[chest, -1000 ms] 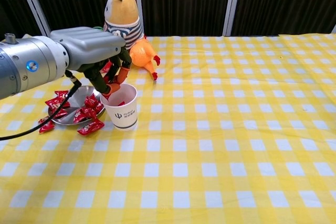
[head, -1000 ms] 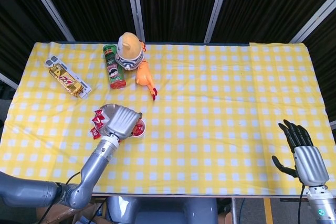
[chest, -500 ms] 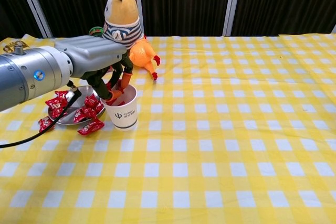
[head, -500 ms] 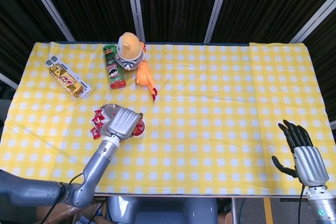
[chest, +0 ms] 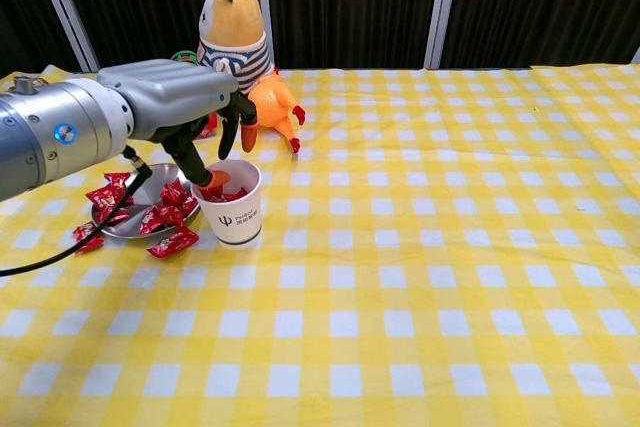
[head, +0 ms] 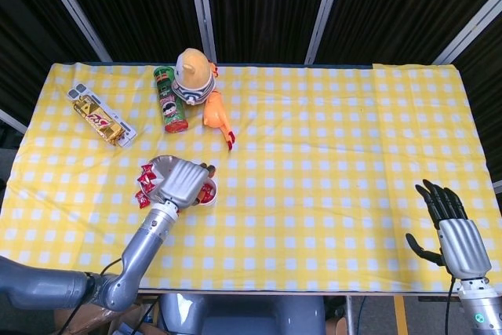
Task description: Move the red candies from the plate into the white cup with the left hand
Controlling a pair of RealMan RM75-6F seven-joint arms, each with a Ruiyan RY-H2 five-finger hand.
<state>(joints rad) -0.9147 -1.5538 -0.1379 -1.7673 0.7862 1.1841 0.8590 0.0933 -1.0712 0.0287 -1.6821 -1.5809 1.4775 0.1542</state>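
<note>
From the head view, my left hand (head: 184,182) covers the white cup (head: 209,193), red showing inside; my right hand (head: 453,233) idles at the table edge, fingers spread, holding nothing. From the chest view, my fingers (chest: 187,154) hang over the cup's rim, apart, nothing visibly pinched. Some red candies (chest: 160,218) sit in the cup; plenty remain on the plate (chest: 140,229) and beside it. I judge the task partly done.

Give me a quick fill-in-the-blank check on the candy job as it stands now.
1. The left hand hovers over the white ____.
2. Red candies remain on the metal ____.
3. The right hand holds ____.
4. The tablecloth is yellow and ____ checked.

Missing words: cup; plate; nothing; white
</note>
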